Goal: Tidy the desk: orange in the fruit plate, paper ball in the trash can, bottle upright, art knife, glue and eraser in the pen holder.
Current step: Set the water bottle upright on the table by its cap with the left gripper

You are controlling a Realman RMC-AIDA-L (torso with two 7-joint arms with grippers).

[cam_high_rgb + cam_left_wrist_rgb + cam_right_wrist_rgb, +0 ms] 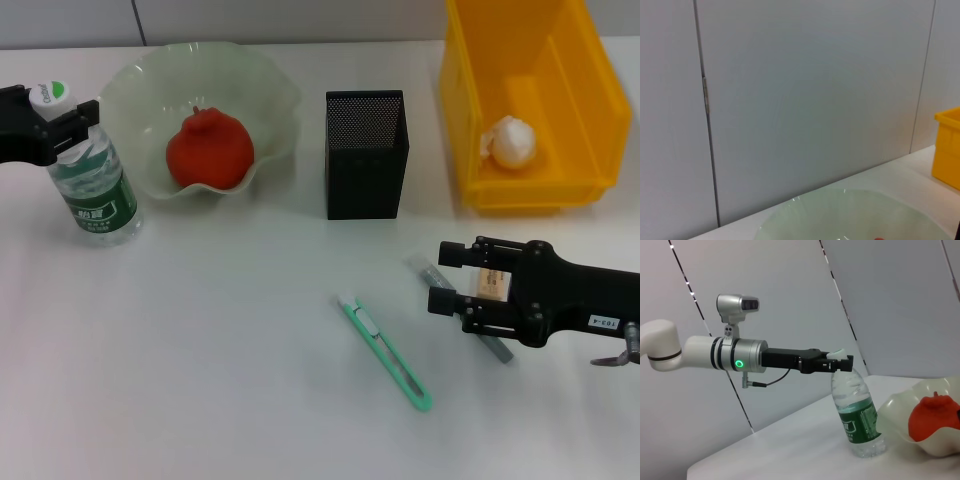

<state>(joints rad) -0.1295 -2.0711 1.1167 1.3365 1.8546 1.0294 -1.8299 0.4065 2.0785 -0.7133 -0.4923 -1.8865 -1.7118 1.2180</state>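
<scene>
The tabletop (200,350) is carrying everything, and going from the biggest piece down, the yellow trash can (590,110) is sitting at the back right with the paper ball (512,142) already lying inside it. The fruit plate (130,90) is standing at the back left and is holding the orange (208,150). The black mesh pen holder (366,155) is waiting between plate and bin, and I cannot tell whether anything is in it. The bottle (95,190) is standing upright at the far left, and the left end effector (62,122) is closing on its neck just under the cap. The right end effector (452,277) is hovering low at the near right, its fingers standing apart with the tan eraser (492,284) lying on the table below them, not yet clamped as far as I can judge. The grey glue (430,272) is lying slantwise just beside it, partly hidden beneath that end effector. The mint-green art knife (385,352) is lying diagonally further toward the middle, white tip pointing away toward the holder. The right arm is plainly the nearer one for all three small things.
</scene>
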